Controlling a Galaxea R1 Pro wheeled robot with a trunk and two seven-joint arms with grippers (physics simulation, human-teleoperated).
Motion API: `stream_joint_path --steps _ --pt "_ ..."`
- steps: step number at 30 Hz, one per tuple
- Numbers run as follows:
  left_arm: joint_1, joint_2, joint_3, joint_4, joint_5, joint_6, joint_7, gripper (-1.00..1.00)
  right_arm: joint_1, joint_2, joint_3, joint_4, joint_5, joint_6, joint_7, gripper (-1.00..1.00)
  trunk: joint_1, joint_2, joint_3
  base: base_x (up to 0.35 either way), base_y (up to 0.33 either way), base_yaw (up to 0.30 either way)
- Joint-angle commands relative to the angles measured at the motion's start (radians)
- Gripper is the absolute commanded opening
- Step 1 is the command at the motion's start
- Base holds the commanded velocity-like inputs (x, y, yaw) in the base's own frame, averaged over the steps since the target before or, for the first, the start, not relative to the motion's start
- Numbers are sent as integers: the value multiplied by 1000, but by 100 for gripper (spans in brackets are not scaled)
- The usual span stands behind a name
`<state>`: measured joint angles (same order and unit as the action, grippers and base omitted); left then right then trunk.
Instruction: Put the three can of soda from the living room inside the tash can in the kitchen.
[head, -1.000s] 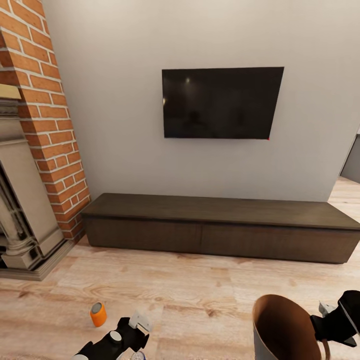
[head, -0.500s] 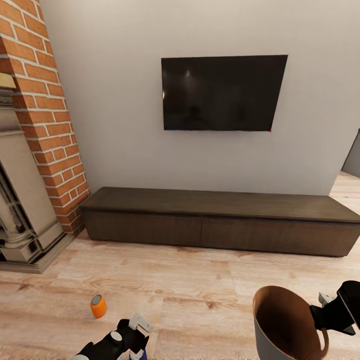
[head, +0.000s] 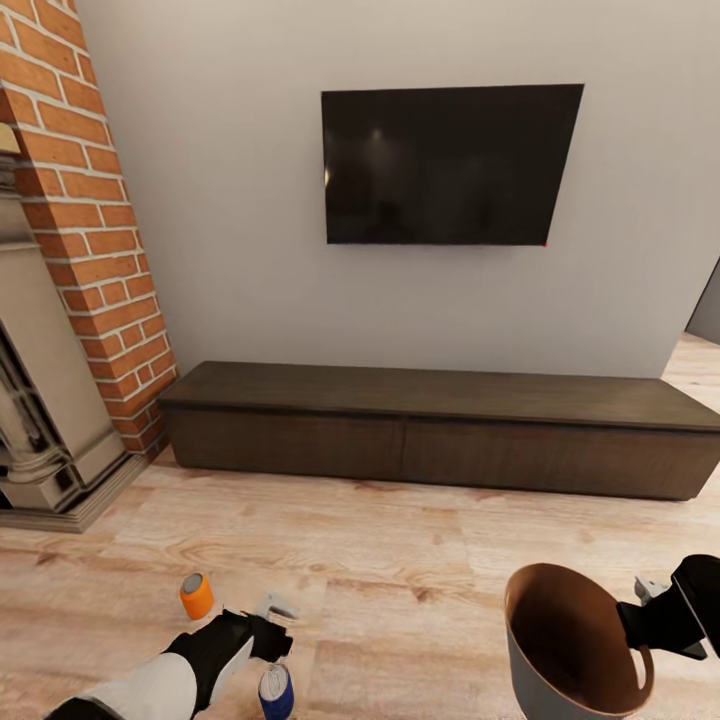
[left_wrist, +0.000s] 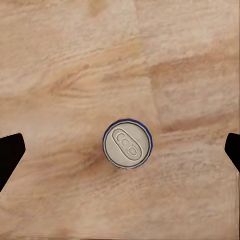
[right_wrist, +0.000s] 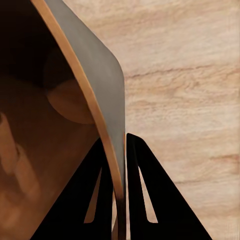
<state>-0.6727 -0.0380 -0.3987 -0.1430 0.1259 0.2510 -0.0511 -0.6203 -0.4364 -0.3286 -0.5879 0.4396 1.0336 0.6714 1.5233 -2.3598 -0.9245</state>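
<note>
A light wood plank floor (head: 400, 560) carries two soda cans standing upright and apart from one another: an orange can (head: 196, 596) farther out toward the fireplace side, and a blue can (head: 275, 691) nearer the robot, its silver top and pull-tab facing straight up at the left wrist camera (left_wrist: 127, 143). A long, low dark-brown cabinet (head: 440, 428) sits on the planks against the white wall. At the far left, the pale stone base of a brick fireplace (head: 60, 490) rests on the same boards.
</note>
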Motion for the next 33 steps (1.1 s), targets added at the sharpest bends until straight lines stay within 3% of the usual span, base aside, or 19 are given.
stream_joint_path --steps 1,5,9,10,12,16,20,29,33 --pt "-16 1 1 0 7 22 0 100 -1 0 -1 -2 -21 7 5 -100 4 -7 -5 0 0 0" --pt "-119 1 9 0 27 140 -3 100 -3 3 2 -66 -19 10 5 -100 19 -35 -24 0 0 0" --pt "-146 -2 11 0 30 167 -3 100 -3 5 3 -163 -2 14 5 -100 35 -63 -42 0 0 0" --pt "-152 -2 13 1 30 174 -5 100 -3 7 5 -205 27 14 5 -100 38 -70 -47 0 0 0" --pt "-156 -4 13 1 29 180 -4 100 -4 24 10 -233 62 14 5 -100 46 -84 -56 0 0 0" --pt "-158 -6 10 1 28 237 -2 100 -6 42 15 -248 85 14 6 -100 61 -112 -75 0 0 0" --pt "-158 -7 8 0 27 272 -2 100 -7 47 16 -252 89 14 6 -100 77 -140 -94 0 0 0" --pt "-160 -8 7 -2 31 373 0 100 -29 48 18 -253 91 14 7 -100 81 -142 -143 0 0 0" --pt "-160 -8 7 -2 32 386 0 100 -50 48 18 -253 91 14 7 -100 83 -143 -165 0 0 0"
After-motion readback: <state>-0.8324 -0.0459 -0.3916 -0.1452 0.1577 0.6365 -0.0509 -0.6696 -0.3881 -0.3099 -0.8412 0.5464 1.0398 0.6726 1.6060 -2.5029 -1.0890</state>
